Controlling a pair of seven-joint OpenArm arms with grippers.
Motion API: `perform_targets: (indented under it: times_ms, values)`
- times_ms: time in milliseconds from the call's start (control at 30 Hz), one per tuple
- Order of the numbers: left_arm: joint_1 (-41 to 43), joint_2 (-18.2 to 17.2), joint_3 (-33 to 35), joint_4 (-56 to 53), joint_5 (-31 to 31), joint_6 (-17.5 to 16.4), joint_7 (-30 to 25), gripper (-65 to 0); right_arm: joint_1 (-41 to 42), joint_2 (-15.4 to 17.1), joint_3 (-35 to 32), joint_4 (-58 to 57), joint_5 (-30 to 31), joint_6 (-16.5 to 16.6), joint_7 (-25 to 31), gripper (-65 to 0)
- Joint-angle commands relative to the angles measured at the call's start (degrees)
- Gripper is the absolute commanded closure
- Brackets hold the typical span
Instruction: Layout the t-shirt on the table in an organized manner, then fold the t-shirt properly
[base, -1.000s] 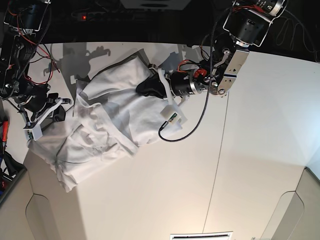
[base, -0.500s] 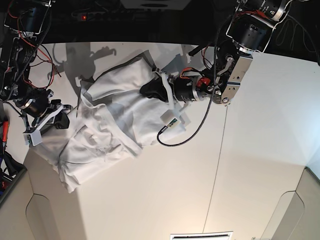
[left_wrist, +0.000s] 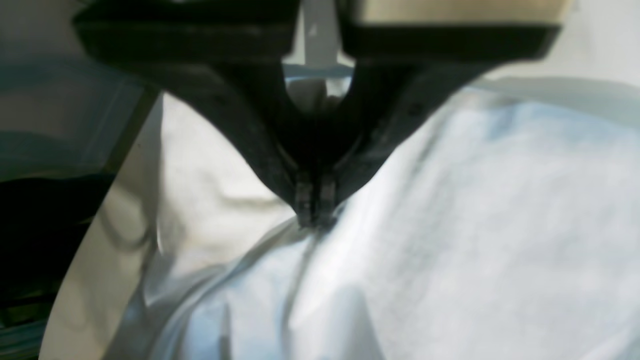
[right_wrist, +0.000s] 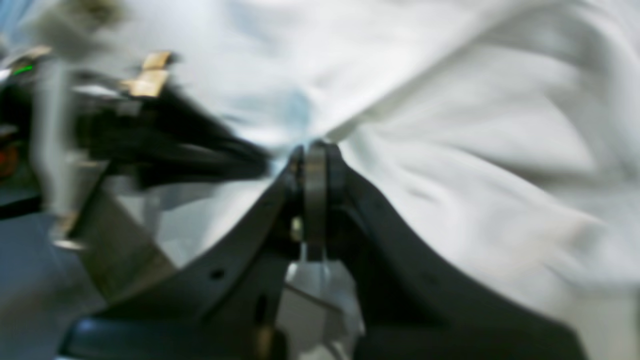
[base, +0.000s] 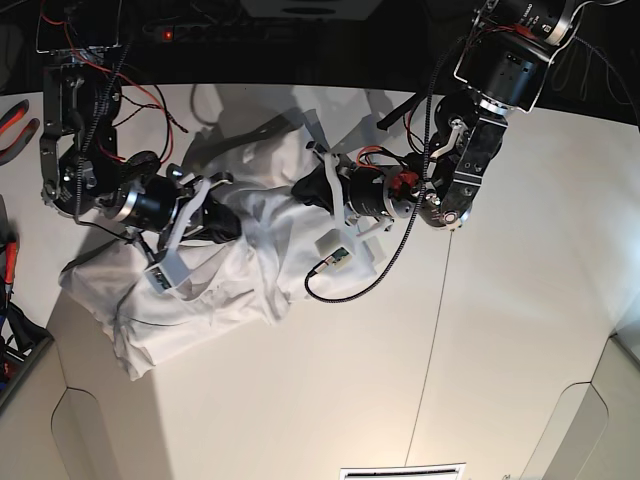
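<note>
The left gripper (left_wrist: 315, 210) is fully closed, its 2 tips pinching a ridge of the t-shirt (left_wrist: 450, 225), with cloth fanning away from the pinch in tight creases. The right gripper (right_wrist: 312, 155) is likewise shut but holds no cloth, moving fast above the shirt.

In the base view the right gripper (base: 225, 222) has swung in over the shirt (base: 250, 250) within the last second; before that it sat off the cloth's edge, by the table's rim. It now sits close to the left gripper (base: 305, 185), which has barely shifted its hold near the shirt's far side. The shirt has kept about the same shape, and its near part trails toward the table (base: 500, 330) corner.

My reading is that the layout step is unfinished: the shirt is crumpled, not flat, and sits in the table's far corner with open tabletop well apart from it. With both grippers set close together, the next move likely calls for gripping the shirt with the right one too, drawing them apart to stretch the cloth, then dragging it onto open table.
</note>
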Motion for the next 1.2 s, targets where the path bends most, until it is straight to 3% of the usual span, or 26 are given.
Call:
perform_targets:
  times_ms: [0, 167, 333, 500, 700, 833, 967, 1167]
  values:
    - [0.98, -2.99, -0.26, -2.23, 19.69, 11.32, 12.13, 0.0, 0.63, 0.00, -1.40, 1.05, 0.39, 0.22, 1.05, 0.0]
    - [0.52, -3.06, -0.28, -2.23, 19.67, 11.19, 12.09, 0.0, -0.37, -3.04, -7.67, 0.85, -7.08, -0.35, 3.32, 0.0]
    - [0.52, -3.06, -0.28, -2.23, 19.74, 11.17, 11.91, 0.0, -1.66, -4.46, -9.51, 0.81, -13.53, -2.08, 4.37, 0.0]
    - [0.55, -5.53, -0.26, -2.23, 19.69, 11.19, 10.91, 0.0, -2.25, -2.93, -8.68, 0.61, -23.12, -7.63, 6.23, 0.0]
    - [0.55, -9.49, -0.26, -2.25, 19.63, 11.19, 10.03, 0.0, -2.03, 1.49, -5.51, -2.29, -28.61, -12.22, 10.03, 0.0]
    - [0.57, -11.32, -0.26, -2.25, 19.47, 11.19, 8.68, 0.0, -0.61, 2.75, -1.88, -7.67, -31.34, -15.32, 10.84, 0.0]
    - [0.55, -11.45, -0.26, -2.25, 19.50, 11.06, 7.48, 0.0, 0.92, 2.71, 3.41, -12.00, -30.53, -16.15, 11.87, 0.0]
    - [0.70, -12.41, -0.26, -2.25, 19.74, 4.07, 5.79, 0.0, 0.55, 2.67, 12.70, -7.78, -19.30, -12.28, 9.79, 0.0]
